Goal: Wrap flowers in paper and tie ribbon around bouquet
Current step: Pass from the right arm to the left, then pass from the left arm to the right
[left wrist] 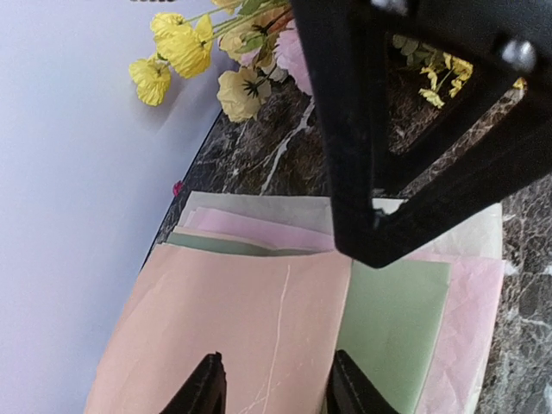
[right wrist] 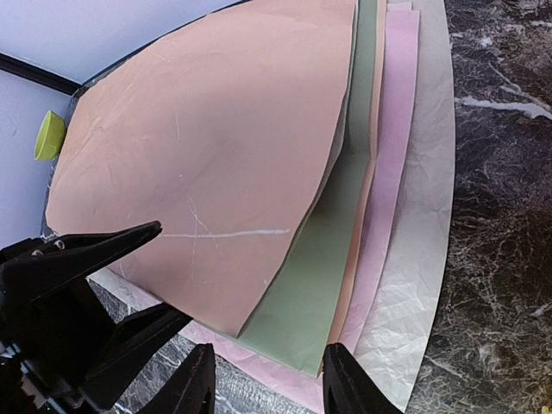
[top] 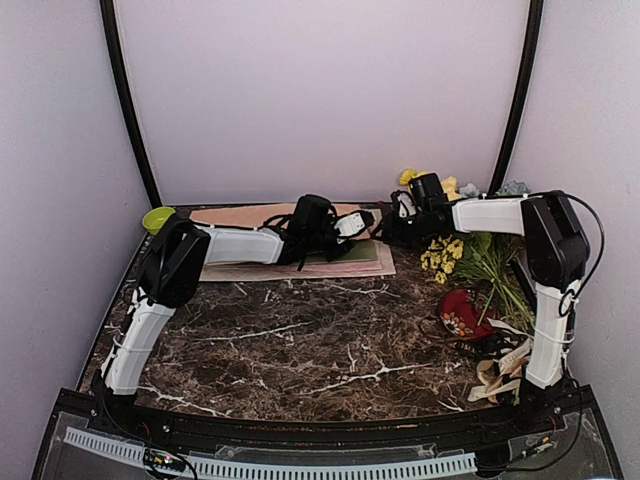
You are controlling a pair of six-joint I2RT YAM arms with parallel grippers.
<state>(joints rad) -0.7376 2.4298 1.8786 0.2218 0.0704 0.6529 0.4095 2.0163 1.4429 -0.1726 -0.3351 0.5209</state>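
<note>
The peach-pink paper [left wrist: 233,328] lies on top of a stack of sheets at the back of the table, with its near edge bowed upward [right wrist: 216,147]. My left gripper [left wrist: 276,384] hangs open over that sheet, one fingertip [left wrist: 345,384] at its edge beside the green sheet [left wrist: 392,319]. My right gripper [right wrist: 269,379] is open just off the stack's corner and holds nothing. In the top view the two grippers [top: 355,222] [top: 392,232] almost meet. The flowers [top: 445,255], yellow blossoms on green stalks, lie at the right. The ribbon and bouquet are at the right.
Pink and pale crinkled sheets [right wrist: 405,259] lie under the green one. A lime bowl [top: 157,218] sits at the back left. At the right are a red patterned item [top: 460,315] and wide cream ribbons [top: 500,375]. Larger yellow flowers [left wrist: 181,52] lie against the back wall.
</note>
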